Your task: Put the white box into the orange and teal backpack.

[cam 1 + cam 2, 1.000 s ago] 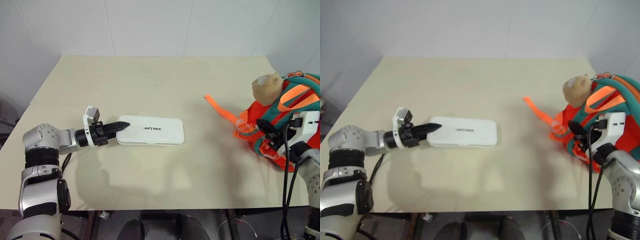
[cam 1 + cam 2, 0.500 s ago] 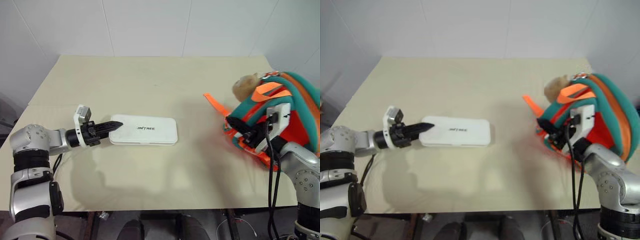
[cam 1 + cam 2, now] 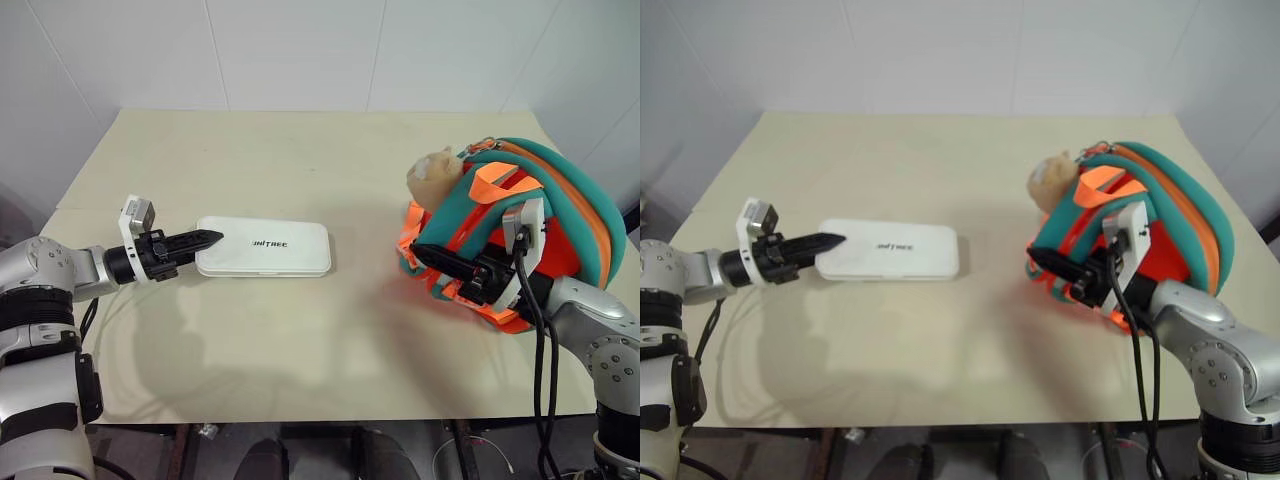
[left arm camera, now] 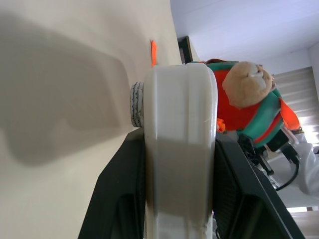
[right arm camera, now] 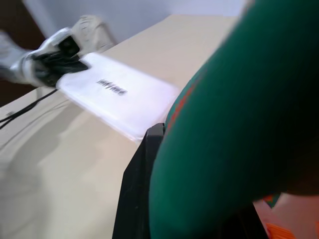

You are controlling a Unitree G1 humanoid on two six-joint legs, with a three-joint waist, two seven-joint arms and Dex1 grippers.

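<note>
Held flat above the worktop (image 3: 300, 400), white box (image 3: 264, 246) gripped at its left end by left gripper (image 3: 205, 238) and carried a little leftward. Orange and teal backpack (image 3: 520, 215), clamped by right gripper (image 3: 425, 256), swung from the right edge toward the box, now near but apart. Likely lining up for insertion. Both arms low, reaching inward, roughly level.
</note>
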